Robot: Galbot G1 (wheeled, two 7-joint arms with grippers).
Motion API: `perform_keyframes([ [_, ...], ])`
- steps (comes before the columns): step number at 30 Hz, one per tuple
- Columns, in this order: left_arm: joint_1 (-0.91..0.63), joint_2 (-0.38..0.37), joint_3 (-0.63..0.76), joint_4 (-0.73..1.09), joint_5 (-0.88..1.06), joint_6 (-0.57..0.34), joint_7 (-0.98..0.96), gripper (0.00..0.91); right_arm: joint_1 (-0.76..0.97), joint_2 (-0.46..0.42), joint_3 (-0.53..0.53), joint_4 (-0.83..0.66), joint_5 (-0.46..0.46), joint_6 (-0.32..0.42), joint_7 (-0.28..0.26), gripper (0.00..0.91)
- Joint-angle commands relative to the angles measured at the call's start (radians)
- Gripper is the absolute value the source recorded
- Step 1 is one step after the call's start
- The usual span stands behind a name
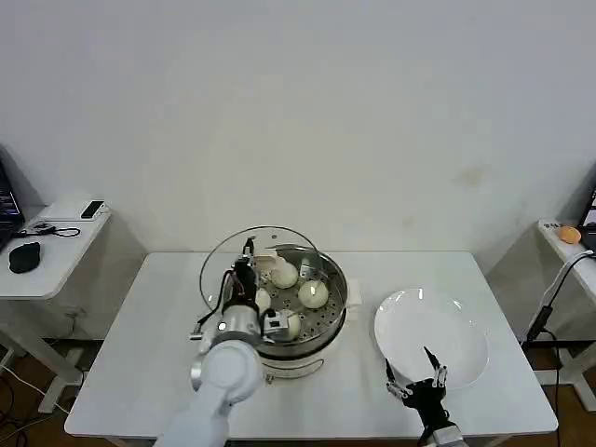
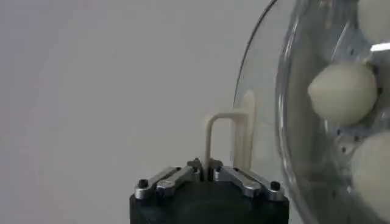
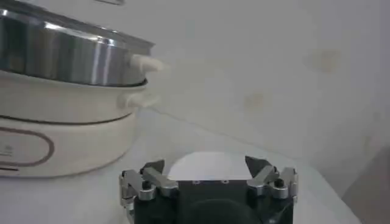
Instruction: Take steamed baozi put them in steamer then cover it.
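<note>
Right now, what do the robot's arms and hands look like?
The left arm is smooth, rounded and white with a silvery grey joint, and thin cables run beside its black wrist. The left hand has a black block body with silver metal links and black bolts. The right hand looks the same, with dark pointed fingertips.

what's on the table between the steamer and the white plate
Nothing: in the head view, bare table separates the steamer from the plate. The right gripper sits open at the plate's near edge.
</note>
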Motion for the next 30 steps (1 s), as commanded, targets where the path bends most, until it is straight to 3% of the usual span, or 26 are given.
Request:
perform_keyframes([
  [1, 0.018, -0.057, 0.06, 0.021, 0.082, -0.005, 0.015, 0.0, 0.0, 0.003, -0.017, -0.004, -0.007, -0.001, -0.001, 0.907],
  [30, 0.028, -0.083, 0.07, 0.065, 0.108, -0.021, 0.021, 0.0, -0.001, 0.002, -0.027, -0.011, -0.008, -0.001, -0.004, 0.907],
])
